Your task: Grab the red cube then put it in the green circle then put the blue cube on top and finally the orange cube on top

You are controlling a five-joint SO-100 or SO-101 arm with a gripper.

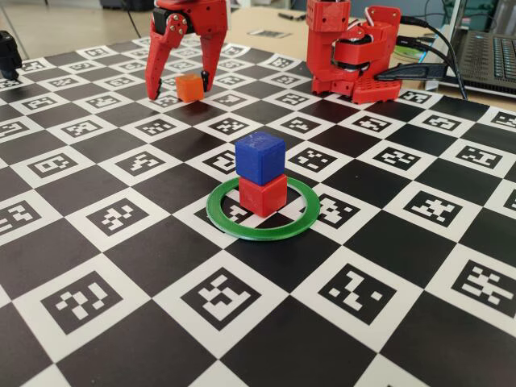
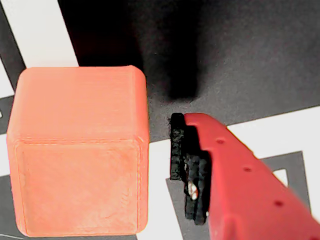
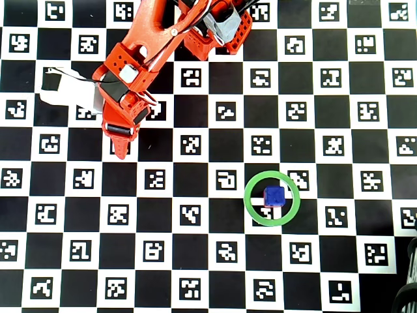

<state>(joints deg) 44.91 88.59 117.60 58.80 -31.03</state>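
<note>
The orange cube (image 1: 189, 88) rests on the checkered board at the far left. My gripper (image 1: 179, 91) is open and points down around it, one finger on each side. In the wrist view the orange cube (image 2: 80, 150) fills the left, and a narrow gap separates it from the black pad of my red finger (image 2: 240, 180); the other finger is out of view. The blue cube (image 1: 260, 157) sits on the red cube (image 1: 263, 196) inside the green circle (image 1: 258, 234). In the overhead view the arm hides the orange cube, and the blue cube (image 3: 274, 195) hides the red one inside the green circle (image 3: 247, 197).
The arm's red base (image 1: 355, 56) stands at the board's far edge, with cables and a laptop (image 1: 492, 48) to its right. A black object (image 1: 8, 52) sits at the far left. A white patch (image 3: 65, 91) lies beside the gripper in the overhead view.
</note>
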